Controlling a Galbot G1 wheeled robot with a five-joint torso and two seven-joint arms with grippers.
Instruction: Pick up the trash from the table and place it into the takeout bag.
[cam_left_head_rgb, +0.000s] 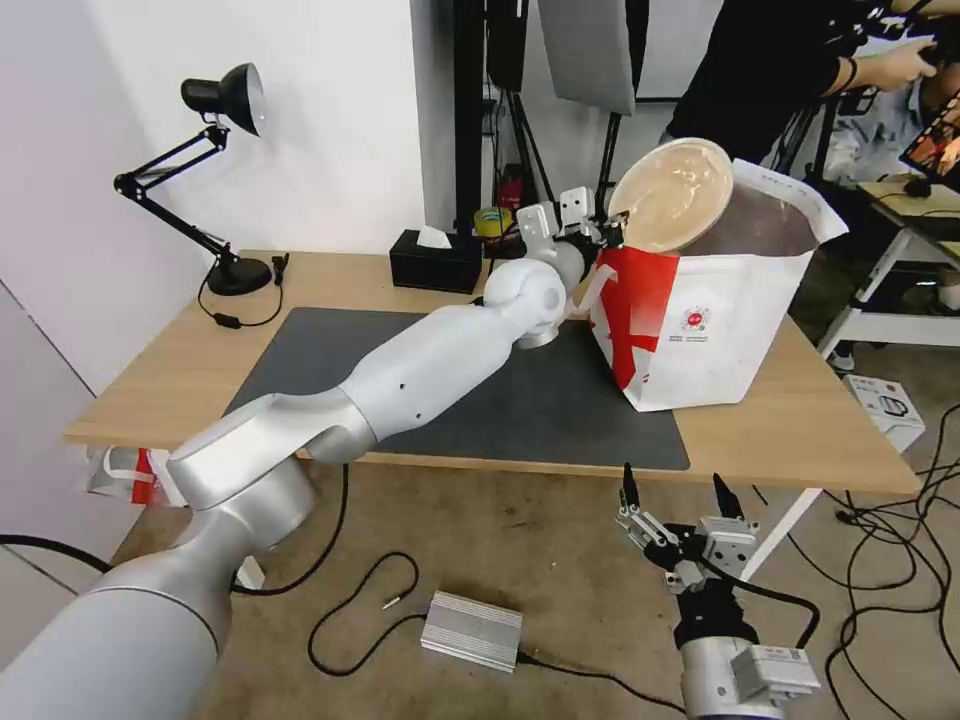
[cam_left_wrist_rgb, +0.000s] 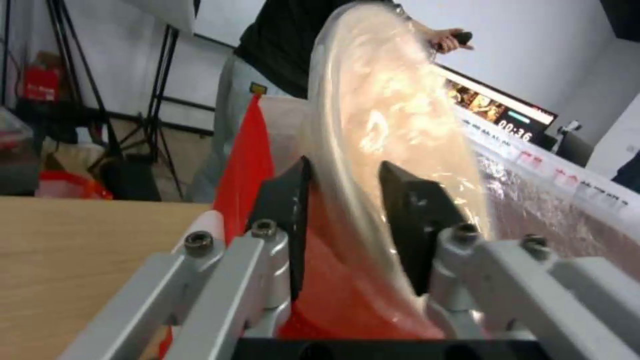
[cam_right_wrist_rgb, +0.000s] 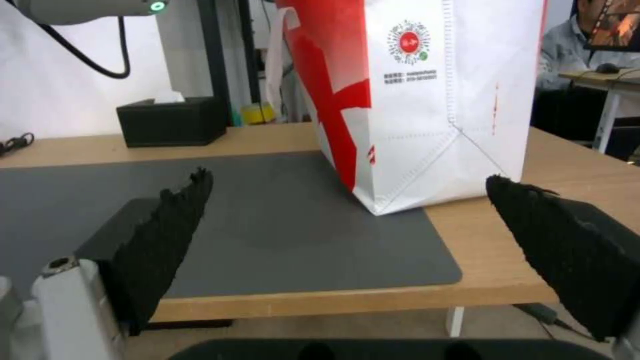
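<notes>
— Held in the left gripper (cam_left_head_rgb: 607, 228)?
— A beige paper-like bowl (cam_left_head_rgb: 672, 194), shallow and round, glossy inside, tilted nearly on edge. Pinched at the rim between the two black fingers (cam_left_wrist_rgb: 288, 200), one pad on the outer wall, the other on the inner face.

— And its place?
— Up in the air beyond the fingertips, over the open mouth of the takeout bag (cam_left_head_rgb: 720, 330), just past the bag's red side panel. Not yet down inside.

— The bag itself?
— Upright on the tabletop (cam_left_head_rgb: 300, 280), partly on the dark grey mat (cam_left_head_rgb: 540, 410). White, with a red panel and stripe, a small round red logo, silvery foil lining showing at the top, a white loop handle hanging near the fingers.

— Anything crowding the fingers?
— The bag's near edge and red panel directly under them, close beneath the bowl. Behind the gripper, a black tissue box (cam_left_head_rgb: 435, 260) and a roll of tape (cam_left_head_rgb: 492, 221). Well off to the side, a black desk lamp (cam_left_head_rgb: 215, 170).

— The right gripper (cam_left_head_rgb: 675, 491)?
— Low, in front of the tabletop's near edge, fingers (cam_right_wrist_rgb: 167, 240) spread wide, gripping nothing, pointed toward the mat and the bag's base.
</notes>
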